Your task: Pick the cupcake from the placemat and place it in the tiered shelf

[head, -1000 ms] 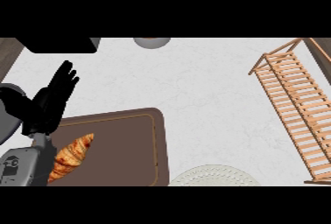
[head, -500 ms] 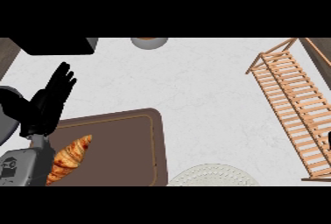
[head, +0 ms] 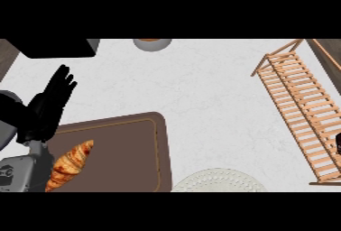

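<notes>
Placemat: cut off at near edge, left side hidden by left forearm. Croissant: near tip cropped. Pale round plate, near; grey bowl and black block, far; tiered shelf, right: all cropped. Dark shape, right edge: unidentified.

Grey round bowl far beyond the left hand, off to its right. Black boxy block just beyond that hand. White patterned round plate nearer than it and well to its right, on pale speckled counter.

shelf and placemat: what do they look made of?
Tiered shelf: likely light wood, matte; pale tan slats and rails. Placemat: dark brown, matte, flat with rounded corners and a thin inset border line; perhaps leather or vinyl, not certain.
</notes>
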